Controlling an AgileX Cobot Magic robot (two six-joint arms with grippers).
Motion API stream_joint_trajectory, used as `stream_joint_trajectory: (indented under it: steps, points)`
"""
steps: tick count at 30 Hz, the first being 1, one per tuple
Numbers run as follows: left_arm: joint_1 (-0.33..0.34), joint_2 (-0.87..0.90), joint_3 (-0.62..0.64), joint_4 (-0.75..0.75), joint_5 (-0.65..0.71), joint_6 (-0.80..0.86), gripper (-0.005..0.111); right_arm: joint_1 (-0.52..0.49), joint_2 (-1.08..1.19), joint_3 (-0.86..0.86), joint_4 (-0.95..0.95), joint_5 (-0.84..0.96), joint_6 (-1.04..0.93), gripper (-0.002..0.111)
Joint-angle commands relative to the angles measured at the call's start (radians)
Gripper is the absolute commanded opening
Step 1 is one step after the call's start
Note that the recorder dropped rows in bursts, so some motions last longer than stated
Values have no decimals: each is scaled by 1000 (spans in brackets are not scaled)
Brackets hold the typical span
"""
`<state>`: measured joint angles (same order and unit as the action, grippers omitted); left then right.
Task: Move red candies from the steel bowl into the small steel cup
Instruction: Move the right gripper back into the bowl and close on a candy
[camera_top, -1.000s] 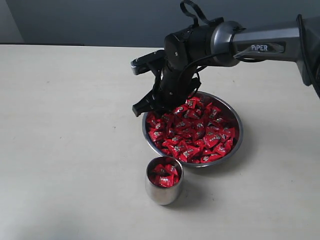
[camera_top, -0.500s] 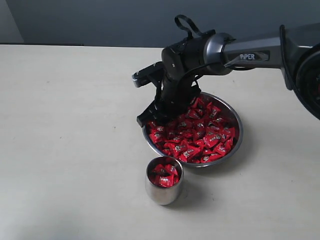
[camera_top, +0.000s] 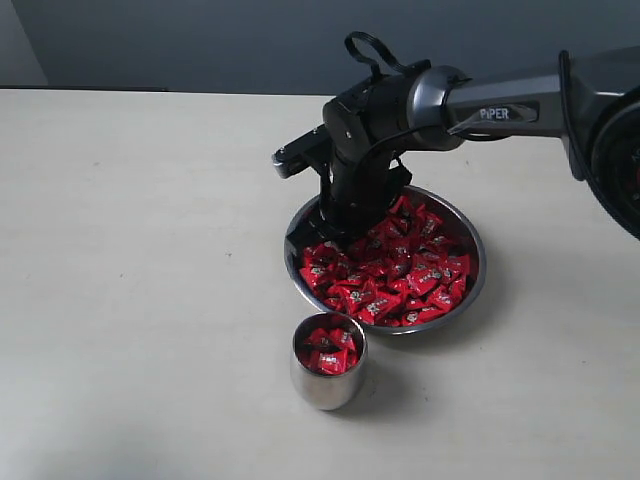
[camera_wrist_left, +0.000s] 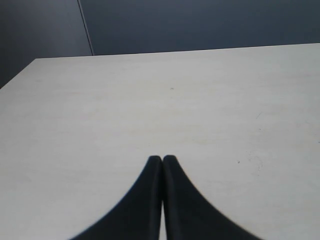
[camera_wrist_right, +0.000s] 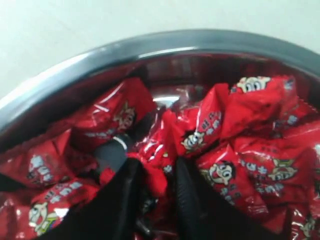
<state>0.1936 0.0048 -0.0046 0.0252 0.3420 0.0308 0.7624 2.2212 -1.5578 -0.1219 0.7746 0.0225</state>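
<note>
1. R gripper (camera_top: 333, 232) is tipped down into the steel bowl (camera_top: 481, 270), w/ its tips sunk in the red candies (camera_top: 400, 275) by the bowl's wall on the side away from the arm.
2. Wrist view: its fingers (camera_wrist_right: 192, 200) are drawn close & pinch one red wrapper (camera_wrist_right: 152, 172) btwn them, so it is clamped on a candy. How firm the hold is can't be told.
3. The bowl's wall (camera_wrist_right: 65, 75) curves just ahead of the tips. Candies are packed on both sides of the fingers & under them.
4. Most of the pile lies behind the gripper, toward its own arm, & fills the bowl nearly to the rim.
5. Small steel cup (camera_top: 325, 385) stands upright outside the bowl, just beside its rim & near the gripper, on the camera side in the ext. view. Gripper & cup don't touch.
6. The cup is about full. Red wrappers (camera_top: 328, 350) show up to its mouth.
7. L gripper (camera_wrist_left: 162, 159) has its fingers pressed together w/ nothing btwn them. Only bare table (camera_wrist_left: 200, 100) lies ahead of it. It doesn't show in the ext. view.
</note>
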Motion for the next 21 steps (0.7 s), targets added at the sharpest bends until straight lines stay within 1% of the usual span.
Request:
stream_joint_trajectory:
  steps: [1, 7, 21]
  points:
    - [-7, -5, 5, 2, -8, -1, 0, -6, 5, -4, -29, 16, 3, -1]
    - [-7, -5, 5, 2, -8, -1, 0, -6, -27, -4, -91, 29, 40, -1]
    - [-7, -5, 5, 2, -8, -1, 0, -6, -143, -4, -112, 51, 71, -1]
